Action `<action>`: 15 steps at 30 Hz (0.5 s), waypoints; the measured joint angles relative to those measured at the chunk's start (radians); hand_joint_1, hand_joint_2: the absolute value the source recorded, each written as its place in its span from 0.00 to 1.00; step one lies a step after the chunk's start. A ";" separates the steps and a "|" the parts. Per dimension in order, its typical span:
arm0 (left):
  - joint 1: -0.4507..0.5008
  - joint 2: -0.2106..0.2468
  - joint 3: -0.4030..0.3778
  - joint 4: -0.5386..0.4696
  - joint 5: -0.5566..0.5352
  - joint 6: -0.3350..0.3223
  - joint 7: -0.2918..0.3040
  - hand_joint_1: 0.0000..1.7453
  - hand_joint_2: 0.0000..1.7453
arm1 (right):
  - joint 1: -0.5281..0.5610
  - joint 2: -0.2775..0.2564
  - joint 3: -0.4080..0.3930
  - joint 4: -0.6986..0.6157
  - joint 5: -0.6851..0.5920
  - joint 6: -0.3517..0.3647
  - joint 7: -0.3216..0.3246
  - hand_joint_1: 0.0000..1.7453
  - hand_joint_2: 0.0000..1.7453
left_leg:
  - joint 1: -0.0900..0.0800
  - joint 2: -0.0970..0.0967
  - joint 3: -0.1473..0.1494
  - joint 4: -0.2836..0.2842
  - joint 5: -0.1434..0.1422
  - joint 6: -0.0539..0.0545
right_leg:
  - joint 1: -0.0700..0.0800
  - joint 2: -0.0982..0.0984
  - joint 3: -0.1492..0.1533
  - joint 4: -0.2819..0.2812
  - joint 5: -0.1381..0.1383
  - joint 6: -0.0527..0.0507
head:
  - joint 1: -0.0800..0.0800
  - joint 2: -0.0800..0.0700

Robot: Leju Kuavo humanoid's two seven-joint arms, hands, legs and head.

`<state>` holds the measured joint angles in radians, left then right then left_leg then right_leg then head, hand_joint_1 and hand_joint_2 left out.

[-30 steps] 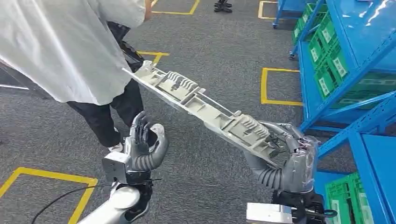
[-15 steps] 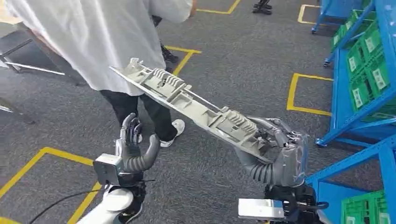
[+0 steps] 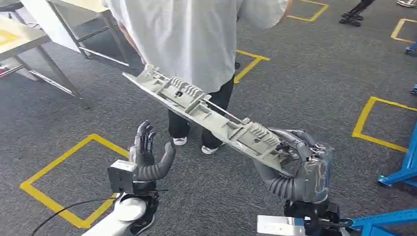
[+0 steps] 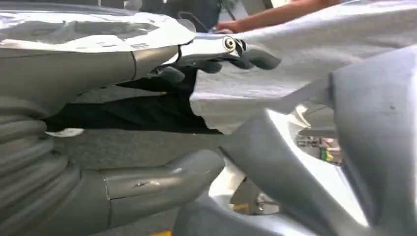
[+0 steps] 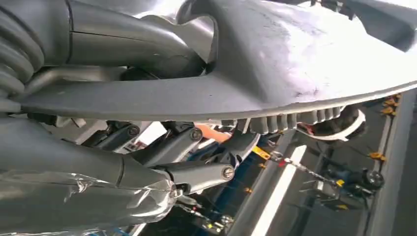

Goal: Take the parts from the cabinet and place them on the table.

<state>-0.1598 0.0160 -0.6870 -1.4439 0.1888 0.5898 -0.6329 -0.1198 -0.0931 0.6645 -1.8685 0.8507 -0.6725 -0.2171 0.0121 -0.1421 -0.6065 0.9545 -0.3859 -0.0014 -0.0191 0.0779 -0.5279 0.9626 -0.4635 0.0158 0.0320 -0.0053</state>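
Grey carpet (image 3: 305,83) marked with yellow floor tape (image 3: 64,167) spreads under everything. Above it, a long pale grey ribbed part (image 3: 206,110) slants through the air from lower right up toward upper left. The right hand (image 3: 300,164) grips its lower end, fingers wrapped around the edge; in the right wrist view the part (image 5: 275,64) runs across the thumb and the dark fingers (image 5: 196,172) close beneath it. The left hand (image 3: 147,157) is raised beside the part with its fingers upright and apart, holding nothing; whether it brushes the part is hard to tell from the left wrist view. Just behind the part's upper end stands a person (image 3: 196,34) in a white shirt and dark trousers. At the far left stands a table (image 3: 19,37) on metal legs, and blue shelving (image 3: 401,172) edges in at the right.
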 joint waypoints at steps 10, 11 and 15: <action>0.003 0.003 0.000 -0.005 -0.003 -0.007 0.005 0.00 1.00 | 0.006 0.001 -0.001 0.001 0.013 0.000 0.013 1.00 1.00 | 0.004 0.138 -0.126 0.237 -0.077 -0.034 | -0.001 -0.143 0.016 -0.025 0.006 -0.023 | -0.049 0.000; 0.003 0.003 0.000 -0.005 -0.001 -0.009 0.005 0.00 1.00 | 0.006 0.001 -0.001 0.001 0.011 0.000 0.008 1.00 1.00 | 0.005 0.151 -0.068 0.130 -0.029 -0.033 | -0.001 -0.156 0.019 -0.024 0.003 -0.019 | -0.054 0.000; -0.003 0.000 0.000 -0.005 0.002 -0.016 -0.002 0.00 1.00 | 0.004 0.002 -0.002 0.001 0.010 0.000 -0.006 1.00 1.00 | -0.008 0.201 0.002 -0.002 -0.003 -0.012 | 0.012 -0.186 0.031 -0.023 -0.010 0.002 | -0.052 0.000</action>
<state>-0.1626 0.0164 -0.6867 -1.4485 0.1911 0.5741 -0.6352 -0.1155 -0.0912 0.6630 -1.8677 0.8606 -0.6725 -0.2232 0.0037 0.0586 -0.6041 0.9524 -0.3893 -0.0131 -0.0074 -0.1080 -0.4968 0.9400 -0.4735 0.0175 -0.0202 -0.0053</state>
